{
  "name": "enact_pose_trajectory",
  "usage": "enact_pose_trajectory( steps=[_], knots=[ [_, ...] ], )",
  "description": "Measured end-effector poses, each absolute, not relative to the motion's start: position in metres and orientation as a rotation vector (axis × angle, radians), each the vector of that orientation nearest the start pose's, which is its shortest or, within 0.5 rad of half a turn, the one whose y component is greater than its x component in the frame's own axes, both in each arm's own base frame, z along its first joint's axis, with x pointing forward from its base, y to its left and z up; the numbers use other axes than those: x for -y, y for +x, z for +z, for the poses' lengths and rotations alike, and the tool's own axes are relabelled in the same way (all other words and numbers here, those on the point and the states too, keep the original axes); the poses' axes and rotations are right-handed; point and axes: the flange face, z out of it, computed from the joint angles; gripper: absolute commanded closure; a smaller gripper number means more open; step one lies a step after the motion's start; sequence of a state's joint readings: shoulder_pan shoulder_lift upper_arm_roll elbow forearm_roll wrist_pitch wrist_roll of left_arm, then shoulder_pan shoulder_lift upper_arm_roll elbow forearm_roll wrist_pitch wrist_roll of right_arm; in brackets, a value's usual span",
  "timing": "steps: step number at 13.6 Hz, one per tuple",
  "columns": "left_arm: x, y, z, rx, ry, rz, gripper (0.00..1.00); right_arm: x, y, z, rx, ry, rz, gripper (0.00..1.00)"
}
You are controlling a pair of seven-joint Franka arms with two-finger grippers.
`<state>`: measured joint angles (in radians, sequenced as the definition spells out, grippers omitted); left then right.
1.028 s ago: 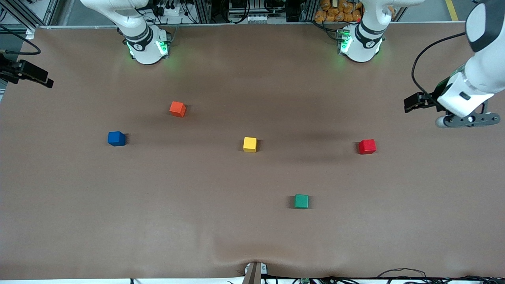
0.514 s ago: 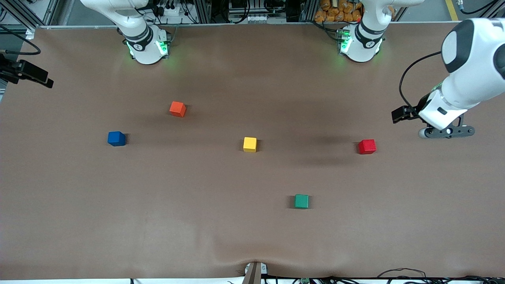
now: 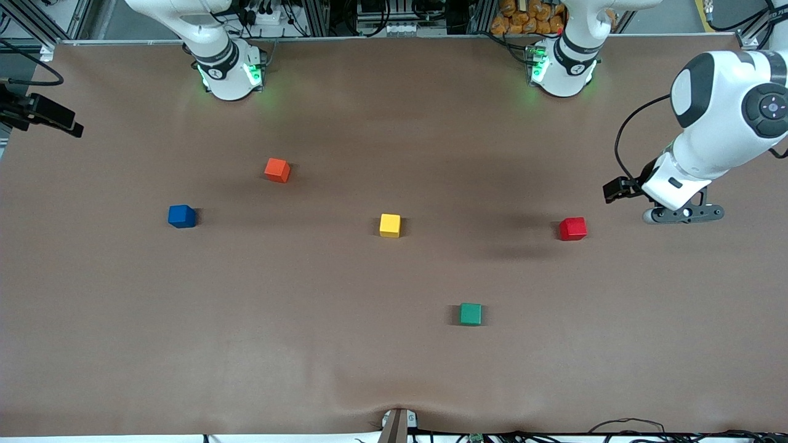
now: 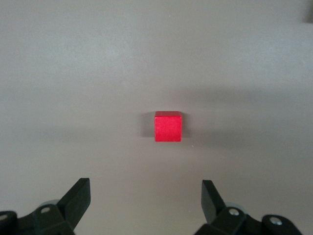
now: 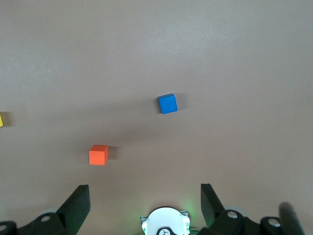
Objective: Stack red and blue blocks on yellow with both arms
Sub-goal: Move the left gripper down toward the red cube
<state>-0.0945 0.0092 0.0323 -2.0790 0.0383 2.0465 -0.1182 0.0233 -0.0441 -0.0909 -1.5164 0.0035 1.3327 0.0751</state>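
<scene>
Closing on red block point(image 3: 572, 228), left gripper point(image 4: 145, 205) lower, jaws apart

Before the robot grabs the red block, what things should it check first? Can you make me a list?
1. Left tool open wide enough for the red block: ok.
2. Left tool right above the red block: ok; it is coming straight down over it.
3. Nothing touching the red block: ok.
4. Top of the yellow block free for stacking: ok.
5. Blue block on the table with nothing on it: ok.
6. Right tool open and waiting high over the table: ok.
</scene>
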Motion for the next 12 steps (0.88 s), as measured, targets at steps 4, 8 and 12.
enact_pose_trajectory(
  steps=[4,8,12],
  knots=[
    [0.033,0.551,0.398,0.055,-3.106,0.016,0.00,0.034,0.514,0.654,-0.218,-3.120,0.219,0.00],
    [0.033,0.552,0.383,0.053,-3.107,0.008,0.00,0.035,0.514,0.654,-0.219,-3.119,0.219,0.00],
    [0.033,0.548,0.373,0.052,-3.108,-0.005,0.00,0.035,0.514,0.654,-0.219,-3.120,0.214,0.00]
  ],
)
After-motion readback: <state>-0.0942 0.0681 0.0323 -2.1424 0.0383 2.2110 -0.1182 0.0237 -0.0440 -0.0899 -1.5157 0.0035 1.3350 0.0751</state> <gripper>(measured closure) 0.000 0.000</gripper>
